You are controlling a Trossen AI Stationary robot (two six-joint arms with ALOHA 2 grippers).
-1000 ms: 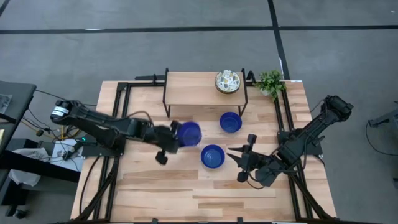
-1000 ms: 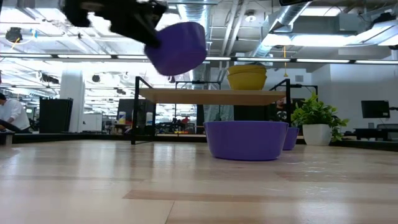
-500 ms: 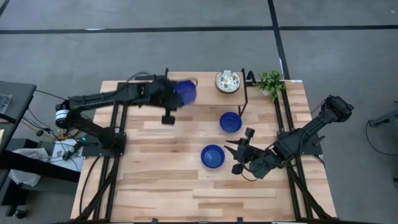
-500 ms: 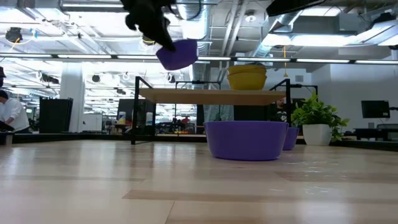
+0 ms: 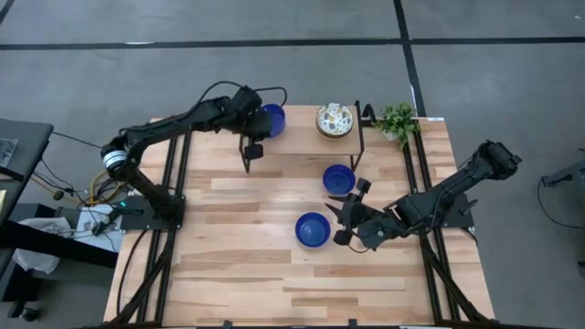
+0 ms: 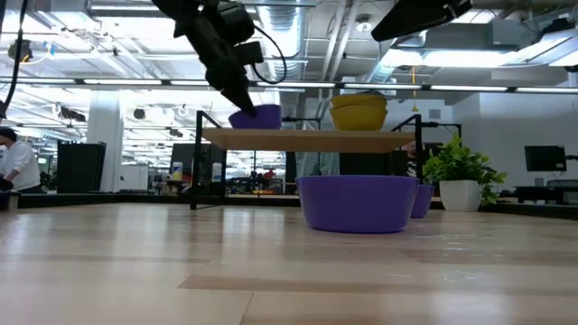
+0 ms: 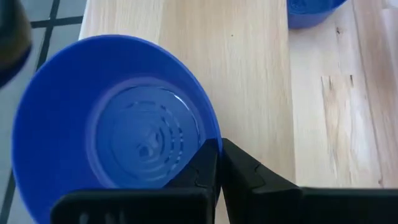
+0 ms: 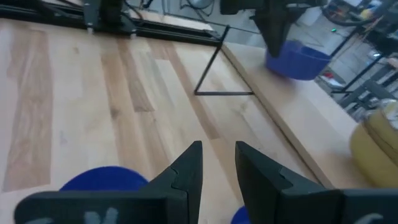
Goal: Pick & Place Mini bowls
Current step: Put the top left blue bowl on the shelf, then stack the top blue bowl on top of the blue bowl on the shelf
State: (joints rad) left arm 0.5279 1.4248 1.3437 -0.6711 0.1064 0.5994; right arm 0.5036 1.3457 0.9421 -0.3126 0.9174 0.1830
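**A:** What does the overhead view show?

**B:** The left arm stretches from the table's left edge to the far side, its elbow raised. The left gripper (image 5: 257,128) is clamped on the rim of a blue bowl (image 5: 271,120) at the left end of a small raised wooden shelf (image 5: 302,137). The bowl's mouth faces up. A cream floral bowl (image 5: 335,120) sits on the shelf's right end, mouth up, with a small green plant (image 5: 398,120) beyond it. Two more blue bowls rest mouth up on the table: one near the shelf (image 5: 338,179), one nearer the middle (image 5: 313,229). The right arm reaches in high from the right edge; the right gripper (image 5: 345,213) hangs between those two bowls, fingers slightly apart and holding nothing.

**A:** And from table height?

**B:** The left arm slants down from above to the held bowl (image 6: 256,116), which sits level on or just above the shelf top (image 6: 316,139); I cannot tell whether it touches. A large-looking blue bowl (image 6: 358,203) stands upright in front.

**A:** The left wrist camera?

**B:** The two dark fingers (image 7: 239,177) are pressed together on the near rim of the bowl (image 7: 112,130). Its open mouth faces the camera, over light wood.

**A:** The right wrist camera?

**B:** Its fingers (image 8: 186,171) stand a little apart with bare table between them. A blue rim (image 8: 102,178) shows just beside them. Farther off, the other arm holds its bowl (image 8: 296,60) on the shelf.
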